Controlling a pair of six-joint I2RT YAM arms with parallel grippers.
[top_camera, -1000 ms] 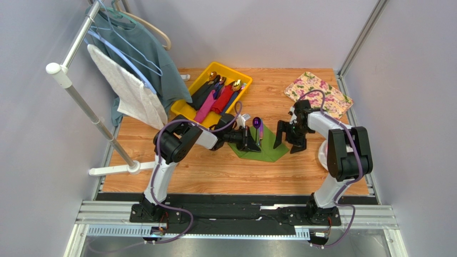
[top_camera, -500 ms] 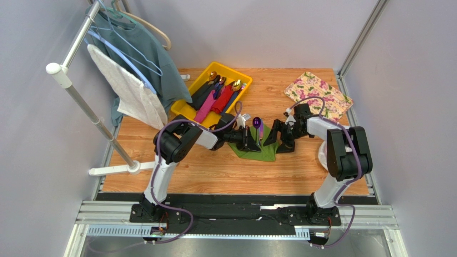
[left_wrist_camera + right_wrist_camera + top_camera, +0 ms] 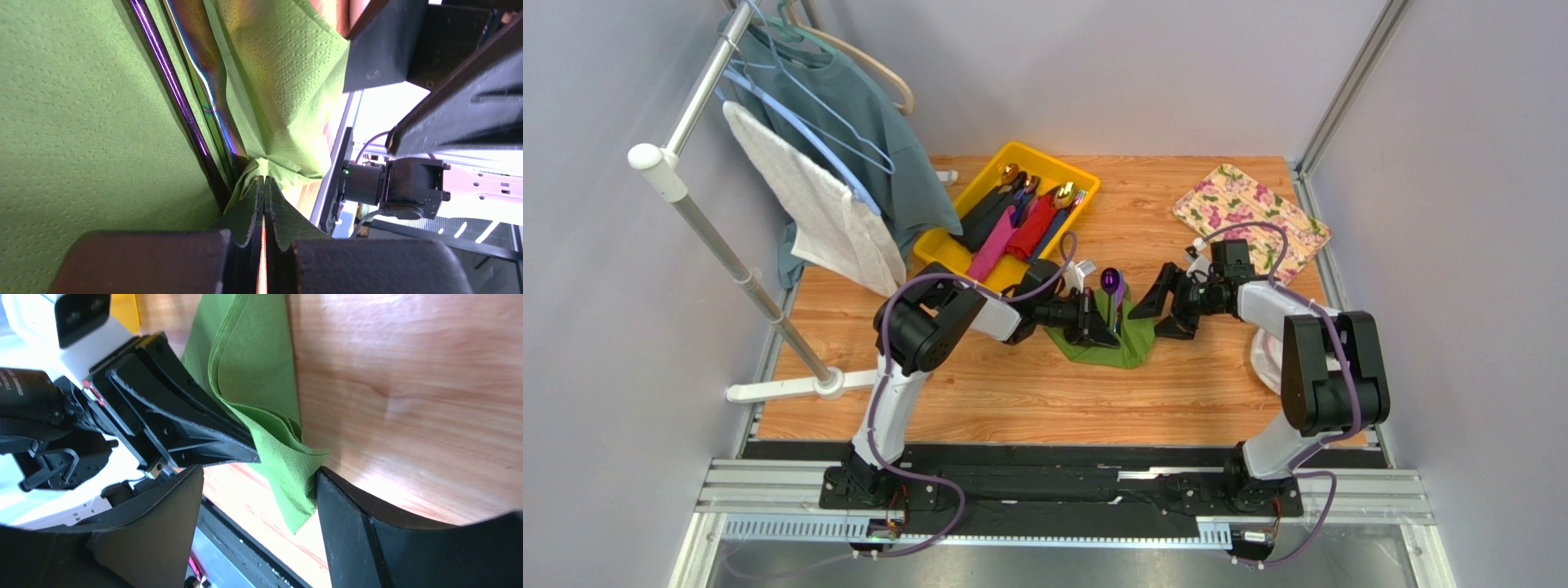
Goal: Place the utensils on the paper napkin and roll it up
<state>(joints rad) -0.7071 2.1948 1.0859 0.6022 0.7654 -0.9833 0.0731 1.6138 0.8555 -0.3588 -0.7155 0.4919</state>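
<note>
L gripper (image 3: 264, 199) is seen shut tight, fingers (image 3: 242, 214) pressed together w/ a pinch of napkin (image 3: 80, 135) caught at the tips. Napkin is laid mid-table (image 3: 1014, 392), near the yellow tray (image 3: 946, 249), w/ its R side folded over toward the L. Two utensils (image 3: 176, 98) are laid on it side by side, one w/ a purple handle and one dark iridescent, both partly covered by the fold. A purple spoon head (image 3: 1111, 281) is seen sticking out at the napkin's far edge. R gripper (image 3: 258, 471) is spread wide w/ nothing gripped. The folded napkin edge is set between its fingers (image 3: 368, 533), one fingertip touching the fold, and the L gripper tips are seen just beside it. More utensils are held in the tray. Floral mat (image 3: 1250, 218) is laid at far R, well apart.
</note>
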